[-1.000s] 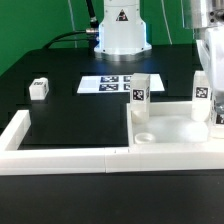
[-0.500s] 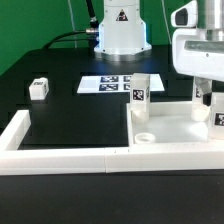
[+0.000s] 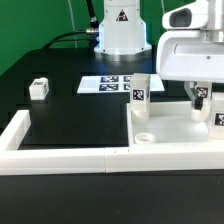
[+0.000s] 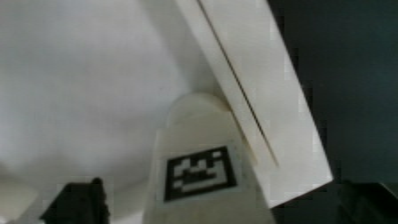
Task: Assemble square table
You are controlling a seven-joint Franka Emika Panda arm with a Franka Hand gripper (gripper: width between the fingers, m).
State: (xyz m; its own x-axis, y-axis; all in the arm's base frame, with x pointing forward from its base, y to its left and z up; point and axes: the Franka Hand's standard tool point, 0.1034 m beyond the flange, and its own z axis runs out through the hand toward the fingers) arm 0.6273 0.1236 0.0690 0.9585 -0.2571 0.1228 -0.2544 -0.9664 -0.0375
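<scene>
Inside the wide-open hand [image 4: 226, 203] stands a tagged leg [image 4: 205, 150], upright on the square table [image 3: 172, 126], ungripped

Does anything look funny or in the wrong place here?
One small leg lies alone on the black table at the exterior view's left. It is far from the square table top, where an upright leg stands. It looks left out, not broken. Nothing is spilled.
</scene>
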